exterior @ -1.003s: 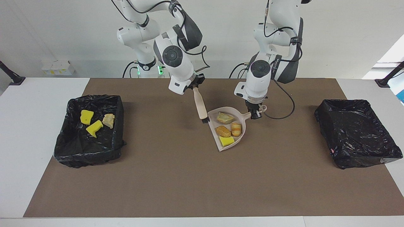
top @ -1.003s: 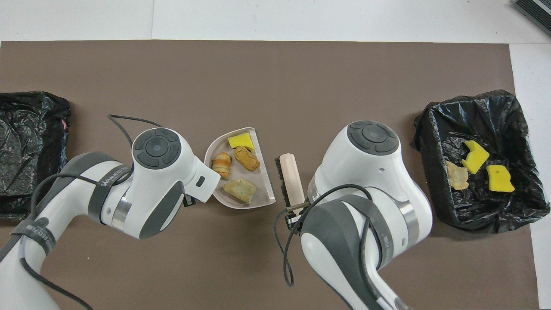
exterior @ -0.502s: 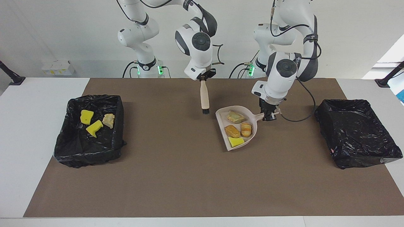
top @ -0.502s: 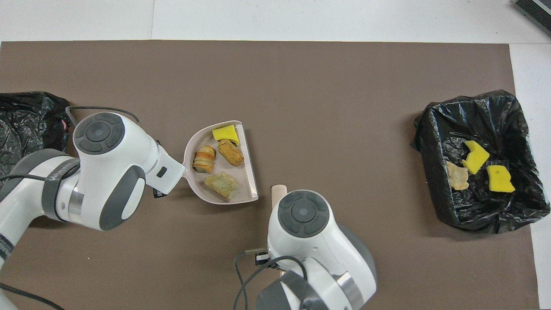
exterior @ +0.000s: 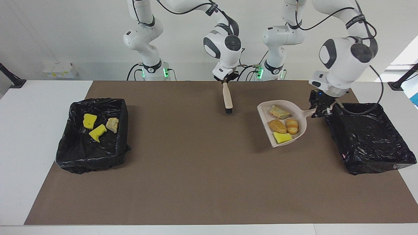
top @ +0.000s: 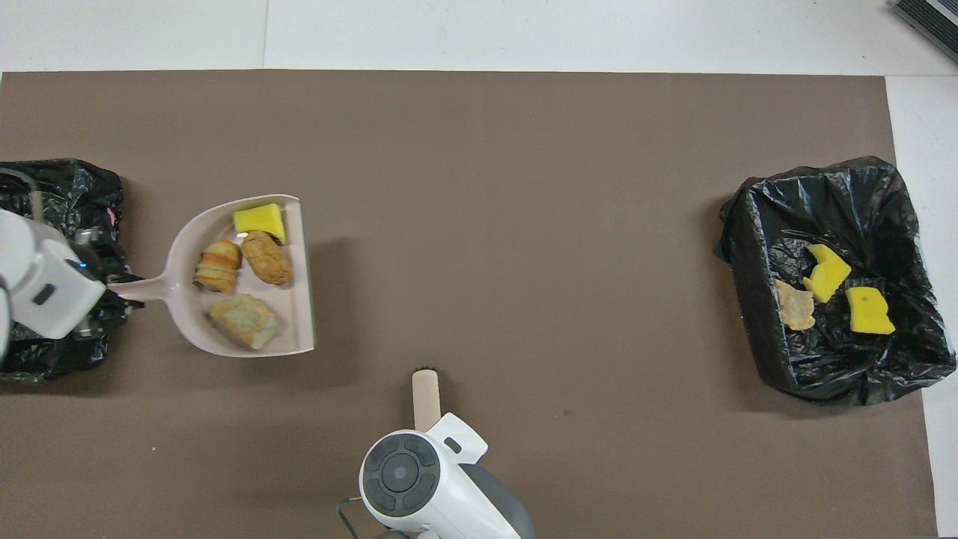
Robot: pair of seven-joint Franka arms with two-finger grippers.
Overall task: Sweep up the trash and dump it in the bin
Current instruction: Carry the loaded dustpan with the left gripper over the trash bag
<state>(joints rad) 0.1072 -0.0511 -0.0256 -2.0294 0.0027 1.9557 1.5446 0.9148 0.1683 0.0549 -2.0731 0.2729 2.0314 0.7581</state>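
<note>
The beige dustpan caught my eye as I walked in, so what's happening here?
The left gripper holds the beige plastic dustpan by its handle, raised beside the empty black-lined bin at the left arm's end of the table. Four scraps lie in the pan: a yellow sponge chunk, two tan-orange pastry pieces and a greenish piece. The right gripper holds the wooden-handled brush over the brown mat. Three scraps already lie in the other black-lined bin.
</note>
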